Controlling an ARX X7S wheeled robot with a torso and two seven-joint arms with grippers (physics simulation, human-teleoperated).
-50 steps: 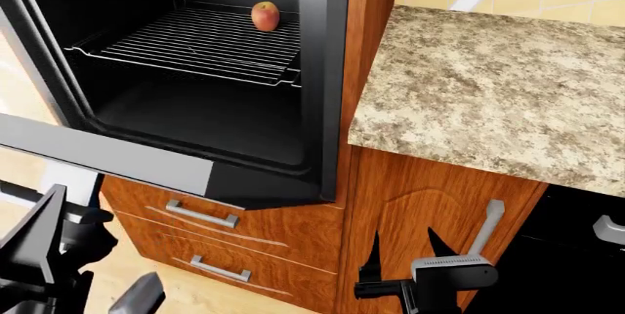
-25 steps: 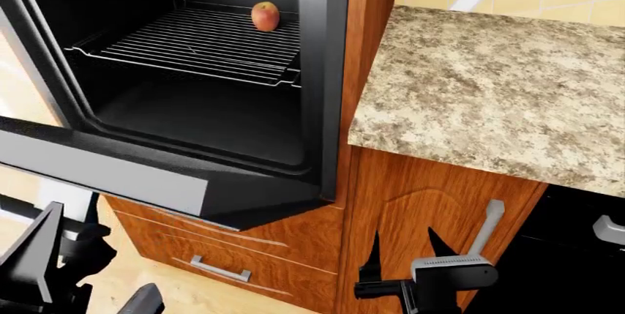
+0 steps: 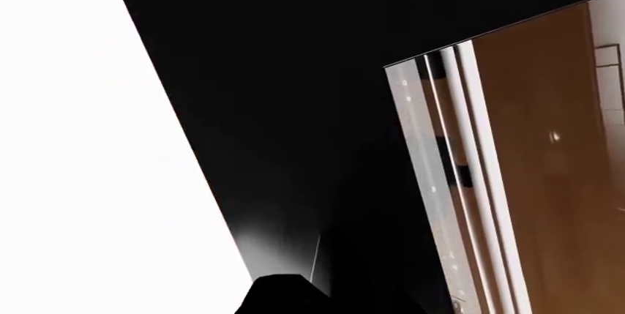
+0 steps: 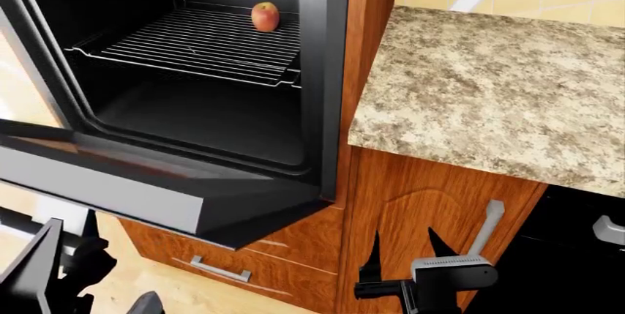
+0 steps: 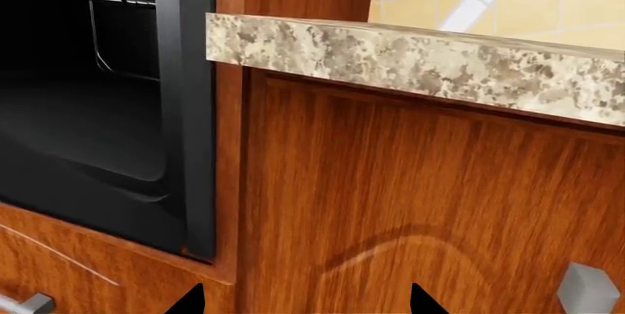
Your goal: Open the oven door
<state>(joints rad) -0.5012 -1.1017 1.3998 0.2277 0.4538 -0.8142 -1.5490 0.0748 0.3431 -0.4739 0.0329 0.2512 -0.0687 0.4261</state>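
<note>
**Door lowered further; oven cavity exposed**

Oven door point(image 4: 146, 189) hangs hinged down below the open cavity, tilted lower than half a second ago, and now covers the upper drawer handle that showed a second ago. The lower drawer handle point(image 4: 219, 268) remains visible. An apple point(image 4: 265, 15) sits on the wire rack point(image 4: 195, 47) inside. The left tool point(image 4: 58, 270) is under the door's outer edge, lower in the head view than before; whether it is clenched or released cannot be told. The right tool point(image 4: 402, 244) stands released, fingers apart, before the wooden cabinet door point(image 4: 429, 204) under the granite worktop point(image 4: 488, 87), unmoved.
</note>
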